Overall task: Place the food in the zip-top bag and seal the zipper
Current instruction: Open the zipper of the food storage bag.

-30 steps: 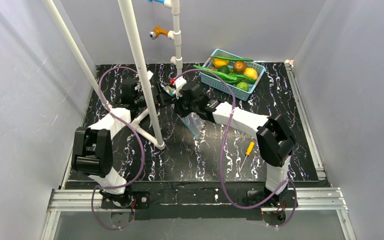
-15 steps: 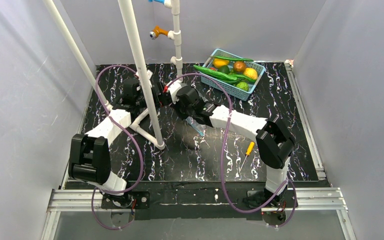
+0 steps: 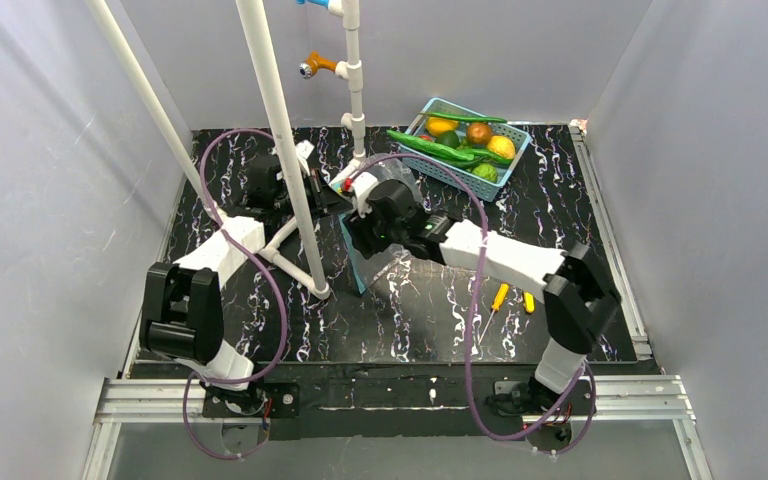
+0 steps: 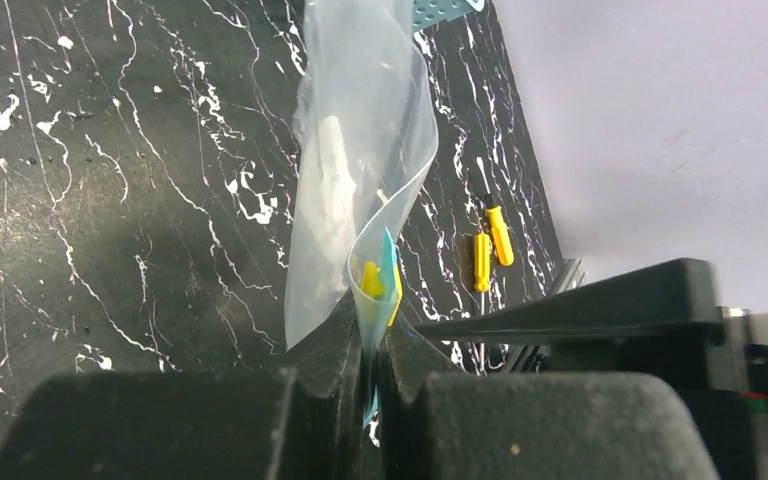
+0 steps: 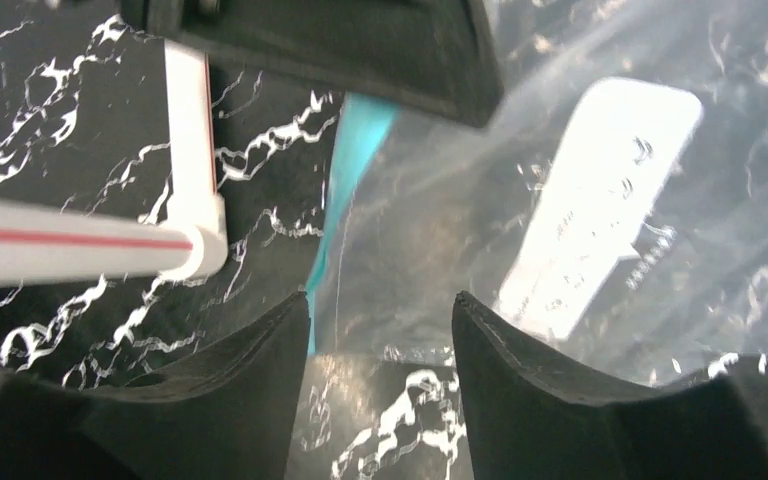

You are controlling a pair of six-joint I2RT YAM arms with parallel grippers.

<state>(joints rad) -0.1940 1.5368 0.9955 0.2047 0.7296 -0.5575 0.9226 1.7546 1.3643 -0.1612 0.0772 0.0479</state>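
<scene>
Zip-top bag: the zip-top bag rises out of the left pincer, its clear film curling away above the bench; in the top view it sits mid-bench, between the two wrists
Zipper: the teal zipper lies right at the left pincer's tips, with a small yellow tab beside it
Left pincer: closed on the zipper edge, jaws pressed together with the film between them
Right pincer: the right pincer has its jaws spread apart; the bag's film and white label lie just beyond the gap, and the teal strip runs down toward one finger; contact cannot be told
Left arm: stretched forward, wrist behind the upright white pipe, pointing toward the right arm
Right arm: reaching diagonally leftward across the bench, wrist over the bag, close to the left pincer
Food: the food lies in the blue basket at the far right, close beside the bag
Screwdrivers: two screwdrivers lie on the bench beside the right arm's elbow
</scene>
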